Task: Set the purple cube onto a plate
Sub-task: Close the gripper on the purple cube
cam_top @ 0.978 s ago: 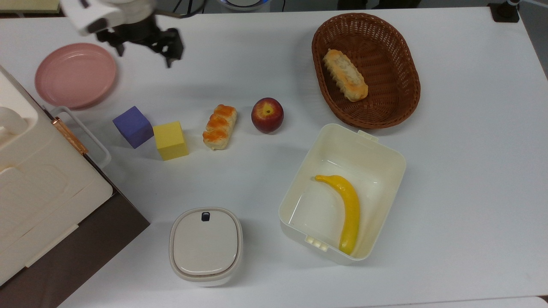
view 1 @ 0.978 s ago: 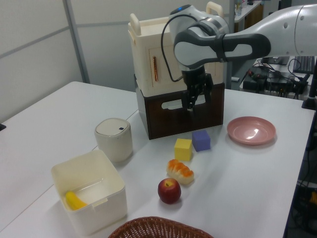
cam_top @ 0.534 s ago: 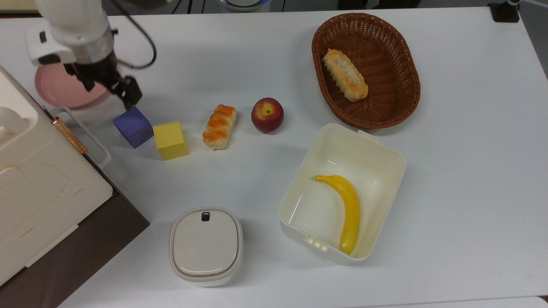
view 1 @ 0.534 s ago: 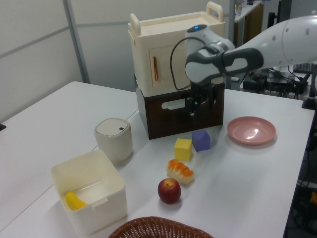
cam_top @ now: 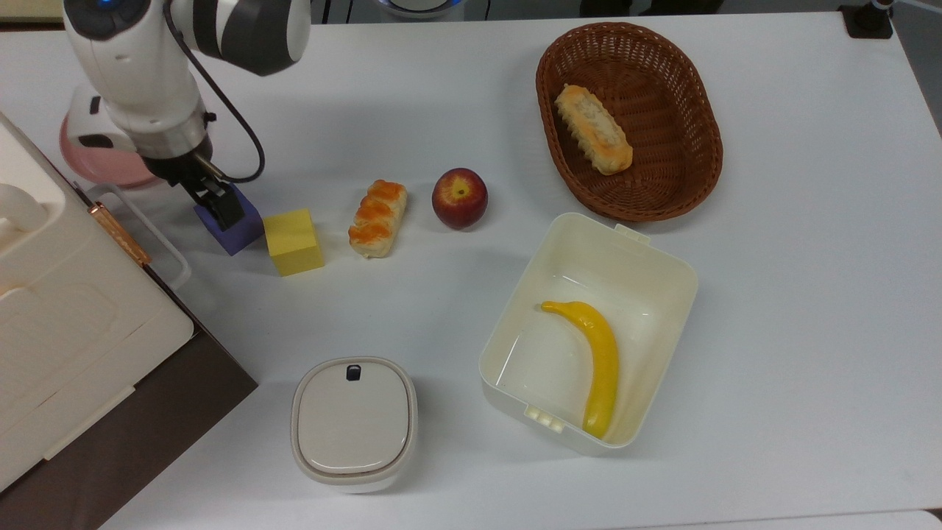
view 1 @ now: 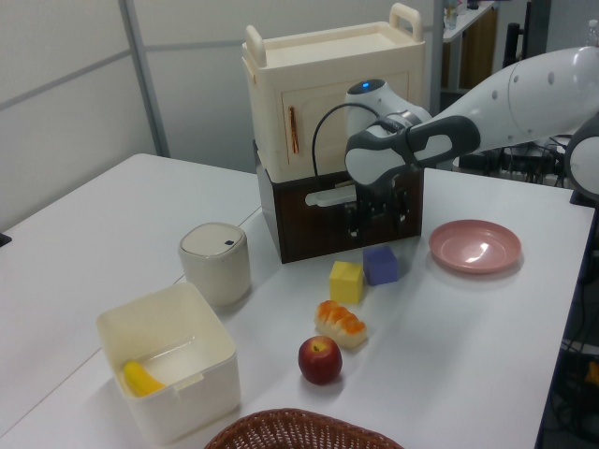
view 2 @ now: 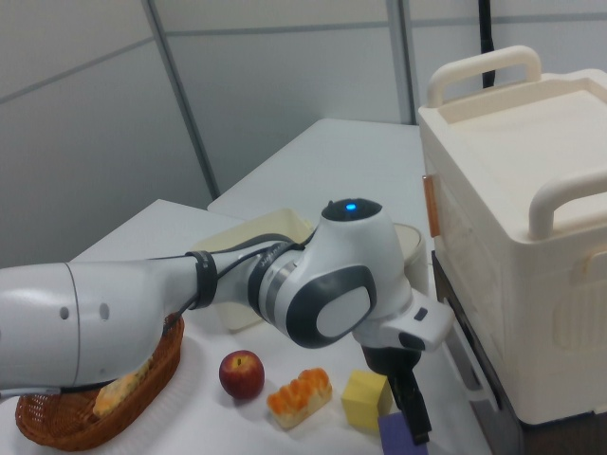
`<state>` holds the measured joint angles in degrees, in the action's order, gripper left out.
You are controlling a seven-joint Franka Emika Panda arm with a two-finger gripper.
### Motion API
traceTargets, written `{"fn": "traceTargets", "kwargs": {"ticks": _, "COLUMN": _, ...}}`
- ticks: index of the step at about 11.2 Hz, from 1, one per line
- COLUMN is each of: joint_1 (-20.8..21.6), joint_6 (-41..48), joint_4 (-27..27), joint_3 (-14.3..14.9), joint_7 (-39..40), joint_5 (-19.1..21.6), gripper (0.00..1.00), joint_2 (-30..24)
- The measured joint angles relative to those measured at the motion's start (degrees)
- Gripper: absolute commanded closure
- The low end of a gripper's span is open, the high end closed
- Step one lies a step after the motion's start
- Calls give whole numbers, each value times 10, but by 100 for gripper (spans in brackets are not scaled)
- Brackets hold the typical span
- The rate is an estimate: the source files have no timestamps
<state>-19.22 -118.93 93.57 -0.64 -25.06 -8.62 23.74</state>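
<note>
End effector [cam_top: 213, 197] is still above the purple cube [cam_top: 239, 224], fingers pointing at the worktop [cam_top: 773, 294]. In the top view one dark finger overlaps the cube's top face; in the left view the end effector [view 1: 374, 220] sits directly above and behind the cube [view 1: 381, 265]. The fingers are open and don't touch the cube.

Cube sits flat on the worktop, corner just beside the yellow cube [cam_top: 294, 241] (touching or a hair apart, can't tell). Right view shows only a sliver of the purple cube [view 2: 400, 436] at the bottom edge, next to the yellow cube [view 2: 367, 400].

Plate [cam_top: 77, 158] is on the worktop, mostly hidden by the arm in the top view; in the left view the plate [view 1: 475, 246] is bare, to the left view's right of the cube and apart from it.

Also in that row: pastry [cam_top: 377, 218], apple [cam_top: 459, 198].
</note>
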Motion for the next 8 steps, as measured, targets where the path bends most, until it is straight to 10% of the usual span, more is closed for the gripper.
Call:
{"fn": "traceTargets", "kwargs": {"ticks": 4, "joint_1": 2, "joint_6": -26, "joint_4": 14, "joint_3": 0, "joint_7": -1, "joint_5": 0, "gripper": 0, "joint_2": 35}}
{"fn": "traceTargets", "kwargs": {"ticks": 6, "joint_1": 4, "joint_6": -28, "joint_4": 14, "joint_3": 0, "joint_7": -1, "joint_5": 0, "gripper": 41, "joint_2": 43}}
{"fn": "traceTargets", "kwargs": {"ticks": 8, "joint_1": 5, "joint_6": -34, "joint_4": 14, "joint_3": 0, "joint_7": 9, "joint_5": -1, "gripper": 44, "joint_2": 44}}
